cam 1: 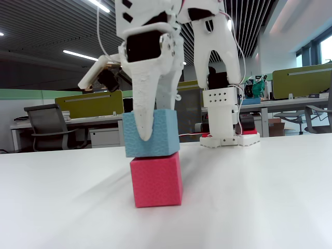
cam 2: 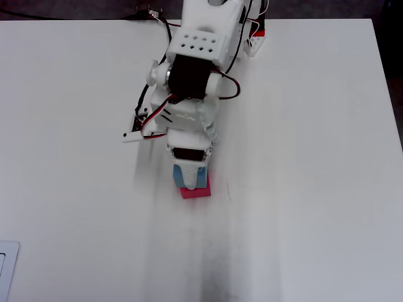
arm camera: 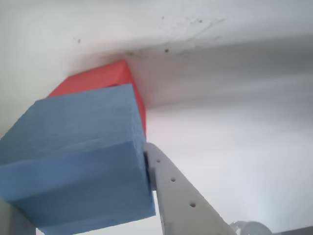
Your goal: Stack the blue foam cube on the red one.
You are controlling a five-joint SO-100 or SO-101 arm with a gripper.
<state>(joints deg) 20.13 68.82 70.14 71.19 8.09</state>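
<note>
The light blue foam cube [cam 1: 163,136] is clamped between the fingers of my white gripper [cam 1: 152,136]. It sits on top of the pinkish-red foam cube [cam 1: 156,181], shifted a little to the left in the fixed view; the two look to be touching. In the wrist view the blue cube [arm camera: 73,156] fills the lower left, the red cube [arm camera: 105,78] shows beyond it, and one finger [arm camera: 176,196] presses its right side. From overhead the gripper [cam 2: 191,179] covers most of the blue cube [cam 2: 204,178]; a strip of the red cube [cam 2: 196,194] shows below it.
The cubes stand on a white table [cam 2: 302,157]. The arm's base [cam 1: 228,137] is clamped at the table's far edge. A flat white object [cam 2: 6,267] lies at the lower left corner of the overhead view. Office desks and a chair [cam 1: 49,124] stand behind.
</note>
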